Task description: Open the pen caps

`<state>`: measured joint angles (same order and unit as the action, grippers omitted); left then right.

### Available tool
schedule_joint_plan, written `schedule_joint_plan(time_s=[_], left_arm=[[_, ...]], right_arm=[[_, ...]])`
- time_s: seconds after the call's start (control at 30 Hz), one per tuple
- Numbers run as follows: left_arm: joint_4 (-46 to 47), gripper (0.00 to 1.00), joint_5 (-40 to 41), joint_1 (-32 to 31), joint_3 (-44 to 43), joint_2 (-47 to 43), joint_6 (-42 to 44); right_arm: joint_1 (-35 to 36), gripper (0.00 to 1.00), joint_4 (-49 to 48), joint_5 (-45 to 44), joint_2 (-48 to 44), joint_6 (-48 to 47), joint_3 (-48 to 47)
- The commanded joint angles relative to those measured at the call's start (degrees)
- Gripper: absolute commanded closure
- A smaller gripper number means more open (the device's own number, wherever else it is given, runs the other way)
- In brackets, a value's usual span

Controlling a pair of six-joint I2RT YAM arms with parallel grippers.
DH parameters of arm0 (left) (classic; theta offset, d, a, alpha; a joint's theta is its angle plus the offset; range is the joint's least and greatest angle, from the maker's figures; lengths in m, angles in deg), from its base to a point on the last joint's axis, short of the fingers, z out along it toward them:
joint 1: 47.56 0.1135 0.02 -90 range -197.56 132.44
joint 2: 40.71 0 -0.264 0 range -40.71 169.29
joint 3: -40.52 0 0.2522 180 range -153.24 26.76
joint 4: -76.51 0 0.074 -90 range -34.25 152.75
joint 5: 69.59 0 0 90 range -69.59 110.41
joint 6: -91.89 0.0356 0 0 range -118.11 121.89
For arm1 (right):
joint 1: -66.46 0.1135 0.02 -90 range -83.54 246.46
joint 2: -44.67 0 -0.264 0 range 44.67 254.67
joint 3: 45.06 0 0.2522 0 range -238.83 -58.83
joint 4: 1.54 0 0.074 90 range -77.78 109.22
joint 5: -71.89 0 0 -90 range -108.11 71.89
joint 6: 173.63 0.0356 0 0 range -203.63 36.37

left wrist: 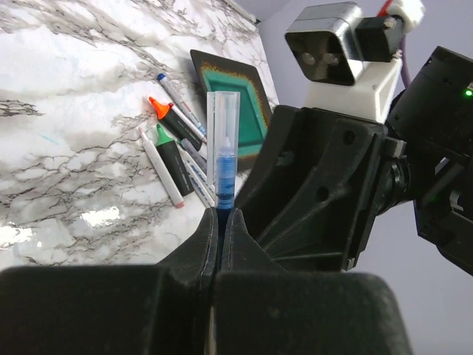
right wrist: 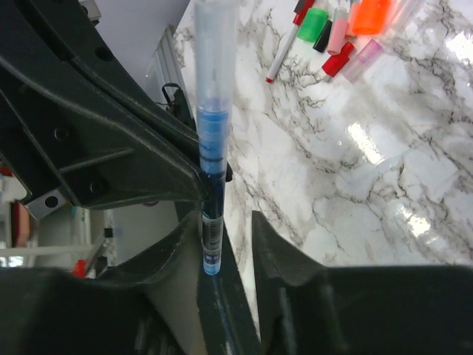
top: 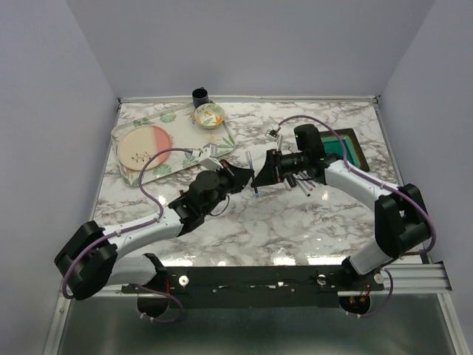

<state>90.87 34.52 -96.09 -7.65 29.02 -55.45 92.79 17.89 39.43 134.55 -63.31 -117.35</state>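
The table (top: 295, 222) is veined in grey on white marble. The pen (left wrist: 222, 159) is seen as clear, with blue inside (darker lower down). An orange cap (left wrist: 157, 108) and a green cap (left wrist: 160, 134) are carried on black highlighters (left wrist: 176, 166); the tray (left wrist: 240, 96) is coloured teal, edged black.

Bright, even overhead light; soft shadows. White glare patches on the glossy marble-patterned bench (top: 295, 222), lower centre of the top view and right of the right wrist view. Foreground black left hand (left wrist: 222, 216) and right hand (right wrist: 225, 218) blurred; translucent blue-inked plastic pen (left wrist: 223, 148) sharp.
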Motion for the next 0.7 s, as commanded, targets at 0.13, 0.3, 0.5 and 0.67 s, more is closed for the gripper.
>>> schedule_joint_plan(time_s=[0.13, 0.3, 0.5, 0.67], left_arm=[[2.6, 0.98, 1.4, -0.4, -2.1, 0.4, 1.9], [-5.5, 0.42, 3.0, 0.6, -4.5, -1.6, 3.8], [-19.7, 0.38, 5.8, 2.1, -12.2, 1.4, 3.1], [-20.9, 0.41, 5.8, 2.5, -13.5, 2.5, 3.5]], right_arm=[[1.9, 1.00, 3.2, 1.4, 1.2, -3.2, -3.1], [1.9, 1.00, 6.5, 0.4, 0.4, -9.1, -4.5], [2.2, 1.00, 9.9, 0.0, 0.7, -13.7, -5.8], [2.3, 1.00, 10.5, 1.3, 0.8, -15.2, -6.0]])
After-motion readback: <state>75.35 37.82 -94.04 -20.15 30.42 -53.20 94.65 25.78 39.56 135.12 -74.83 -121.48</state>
